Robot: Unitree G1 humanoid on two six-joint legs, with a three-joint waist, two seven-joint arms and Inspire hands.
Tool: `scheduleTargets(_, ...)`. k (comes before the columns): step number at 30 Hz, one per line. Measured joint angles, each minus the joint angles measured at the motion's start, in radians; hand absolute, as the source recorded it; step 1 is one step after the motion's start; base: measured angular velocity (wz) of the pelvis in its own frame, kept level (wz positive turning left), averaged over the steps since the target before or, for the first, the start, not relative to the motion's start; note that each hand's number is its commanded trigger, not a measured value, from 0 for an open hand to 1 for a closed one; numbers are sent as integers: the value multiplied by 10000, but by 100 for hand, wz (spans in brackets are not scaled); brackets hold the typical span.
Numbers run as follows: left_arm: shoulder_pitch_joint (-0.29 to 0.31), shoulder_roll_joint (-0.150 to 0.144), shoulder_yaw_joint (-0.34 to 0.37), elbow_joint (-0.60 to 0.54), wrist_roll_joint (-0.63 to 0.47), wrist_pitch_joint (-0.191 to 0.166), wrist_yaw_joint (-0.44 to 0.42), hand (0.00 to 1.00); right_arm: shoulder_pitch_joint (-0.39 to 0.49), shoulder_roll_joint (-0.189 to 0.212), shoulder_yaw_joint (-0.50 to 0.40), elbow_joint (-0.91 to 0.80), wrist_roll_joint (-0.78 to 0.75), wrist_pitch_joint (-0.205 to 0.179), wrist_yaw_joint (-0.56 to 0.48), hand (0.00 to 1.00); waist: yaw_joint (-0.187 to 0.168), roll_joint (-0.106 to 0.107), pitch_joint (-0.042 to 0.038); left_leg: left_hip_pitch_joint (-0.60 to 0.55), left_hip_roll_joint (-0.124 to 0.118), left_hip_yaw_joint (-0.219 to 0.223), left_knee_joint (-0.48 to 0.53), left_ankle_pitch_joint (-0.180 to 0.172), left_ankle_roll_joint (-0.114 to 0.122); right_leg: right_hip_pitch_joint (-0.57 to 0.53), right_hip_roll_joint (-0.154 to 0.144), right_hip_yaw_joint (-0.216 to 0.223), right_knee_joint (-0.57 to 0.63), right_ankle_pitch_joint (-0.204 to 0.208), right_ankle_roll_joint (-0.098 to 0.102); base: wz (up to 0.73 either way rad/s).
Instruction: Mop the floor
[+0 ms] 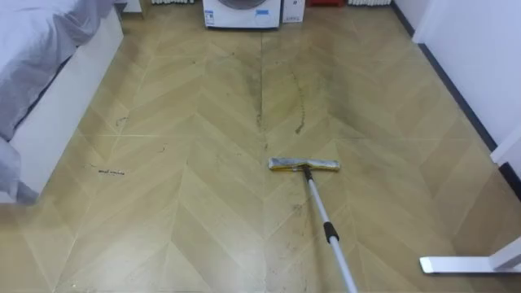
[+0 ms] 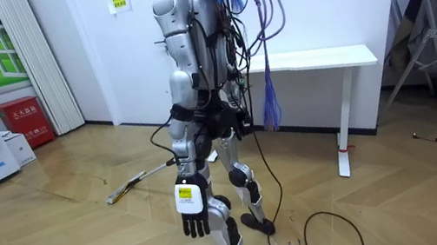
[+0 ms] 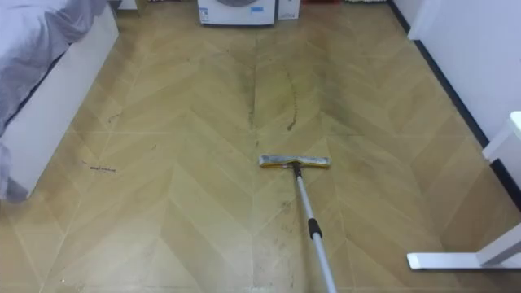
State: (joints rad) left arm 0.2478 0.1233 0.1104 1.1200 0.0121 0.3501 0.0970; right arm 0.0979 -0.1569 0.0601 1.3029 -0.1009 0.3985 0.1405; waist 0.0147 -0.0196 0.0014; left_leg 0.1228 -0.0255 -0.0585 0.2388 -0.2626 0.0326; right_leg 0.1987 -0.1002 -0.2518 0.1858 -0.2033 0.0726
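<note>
A flat mop (image 1: 318,199) rests its yellowish head (image 1: 304,165) crosswise on the streaked herringbone floor (image 1: 203,212), its silver handle slanting near and right.

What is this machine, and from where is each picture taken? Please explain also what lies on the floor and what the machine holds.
It is a humanoid robot: two legs, two arms with hands. Two pictures come from the two eyes of a camera on its head, looking down at the wooden floor; the third comes from a camera standing in the room. On the floor lies a flat mop, its handle running back towards the robot's right side and out of the eye views' bottom edge, and the right hand holds it. Dark streaks mark the floor beyond it. A bed stands left, a washing machine ahead, a white desk right. The left hand hangs at its side, fingers relaxed, holding nothing.
</note>
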Motion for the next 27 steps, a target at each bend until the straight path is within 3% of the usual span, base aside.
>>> scheduleTargets(6, -32, -19, -162, -9, -1, 2, 4, 0, -28, -8, 182, 170, 84, 8, -90, 100, 157, 35, 3, 2, 0, 10, -3, 0, 0, -6, 0, 20, -5, 0, 0, 0)
scheduleTargets(23, -40, -32, -155, -1, -1, -76, -14, 0, 56, -48, 136, 229, 223, -46, -62, 100, 110, 33, 9, 38, -7, -88, -11, -1, -1, 72, -4, -118, -4, -1, 1, 2)
scheduleTargets(27, -168, -51, -179, -13, -4, -102, -12, 0, -12, -48, 134, 125, 218, -45, -74, 100, 82, 35, -12, -394, -3, -108, 154, -6, -19, -279, -7, -201, 21, 0, 0, 1)
